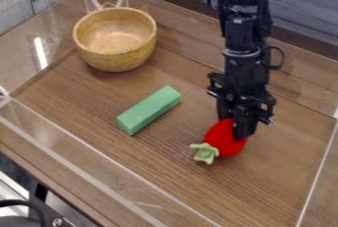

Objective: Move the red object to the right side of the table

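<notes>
The red object (pixel 224 140), a small strawberry-like toy with a light green leafy cap pointing to the lower left, lies on the brown wood-grain table (pixel 93 98) toward the right front. My black gripper (pixel 243 126) comes down steeply from above and is shut on the toy's upper right part. Its fingertips press into the red body and hide part of it.
A green rectangular block (pixel 148 110) lies slantwise left of the toy. A wooden bowl (pixel 115 38) stands at the back left. Low clear plastic walls (pixel 306 196) edge the tabletop, with the right wall a short way from the toy.
</notes>
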Robot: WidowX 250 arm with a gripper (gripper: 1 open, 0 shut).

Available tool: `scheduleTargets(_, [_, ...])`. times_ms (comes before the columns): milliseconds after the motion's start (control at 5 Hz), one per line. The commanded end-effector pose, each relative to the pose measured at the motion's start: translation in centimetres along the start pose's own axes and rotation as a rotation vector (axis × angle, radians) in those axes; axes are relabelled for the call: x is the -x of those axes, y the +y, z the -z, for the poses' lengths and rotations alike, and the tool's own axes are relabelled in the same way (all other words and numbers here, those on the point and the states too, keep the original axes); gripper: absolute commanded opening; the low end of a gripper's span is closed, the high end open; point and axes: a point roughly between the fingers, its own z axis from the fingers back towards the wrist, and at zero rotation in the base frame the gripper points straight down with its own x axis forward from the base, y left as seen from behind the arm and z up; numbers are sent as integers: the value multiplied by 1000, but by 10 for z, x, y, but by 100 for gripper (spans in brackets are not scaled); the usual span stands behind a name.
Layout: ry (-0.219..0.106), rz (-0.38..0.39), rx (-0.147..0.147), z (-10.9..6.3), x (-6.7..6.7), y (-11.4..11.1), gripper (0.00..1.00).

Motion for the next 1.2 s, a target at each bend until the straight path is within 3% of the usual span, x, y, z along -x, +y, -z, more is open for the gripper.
scheduleTargets(0, [-32, 15, -7, -2, -10, -6, 0])
scheduleTargets(1000, [-19, 28, -8, 12, -25, -20, 0])
